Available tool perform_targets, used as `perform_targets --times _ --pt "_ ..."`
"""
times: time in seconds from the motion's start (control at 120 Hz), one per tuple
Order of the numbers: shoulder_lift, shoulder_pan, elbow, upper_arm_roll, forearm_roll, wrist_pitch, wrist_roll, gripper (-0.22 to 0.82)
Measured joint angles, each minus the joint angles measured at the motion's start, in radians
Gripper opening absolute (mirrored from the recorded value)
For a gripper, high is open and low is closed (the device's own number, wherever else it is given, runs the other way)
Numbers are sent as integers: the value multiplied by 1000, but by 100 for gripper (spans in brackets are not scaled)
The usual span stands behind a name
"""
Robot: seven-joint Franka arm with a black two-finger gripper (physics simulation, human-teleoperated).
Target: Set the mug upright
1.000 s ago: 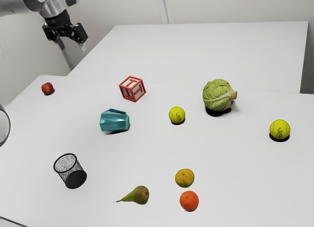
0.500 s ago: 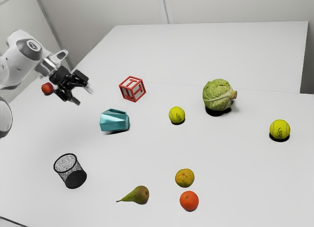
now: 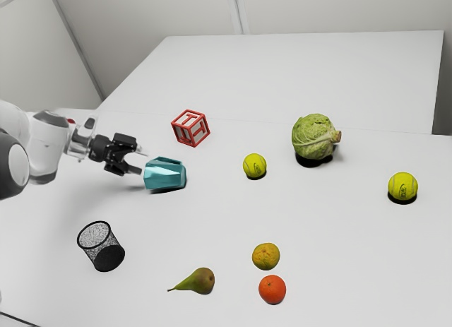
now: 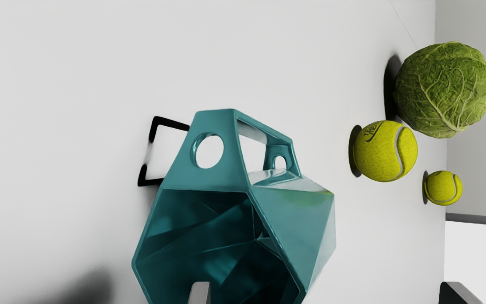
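The mug point(image 3: 164, 174) lies sideways on the counter point(image 3: 346, 249); its long axis runs left-right in the exterior view; its mouth faces the hand point(image 3: 142, 162), fingers apart.

1 each: mug point(image 3: 164, 175), block point(image 3: 191, 128), basket point(image 3: 106, 244), cabbage point(image 3: 313, 138), pear point(image 3: 201, 280), apple point(image 3: 70, 121) | 2 each: tennis balls point(image 3: 255, 166), citrus fruits point(image 3: 265, 256)

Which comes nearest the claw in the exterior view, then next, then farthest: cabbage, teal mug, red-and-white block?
1. Teal mug: lying just in front of the claw.
2. Red-and-white block: behind the mug, slightly toward the exterior view's right.
3. Cabbage: well off toward the exterior view's right.
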Motion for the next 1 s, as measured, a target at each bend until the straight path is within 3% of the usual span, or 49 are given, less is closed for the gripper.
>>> perform_targets --times 0.558,0.6,0.783,1.0 --pt "29 -28 -87 -8 -235 9 179 59" --pt "28 -33 -98 -8 -248 10 182 53" --pt "26 -38 -114 -9 -276 15 191 9" --pt "8 -38 -120 -9 -294 9 199 -11"
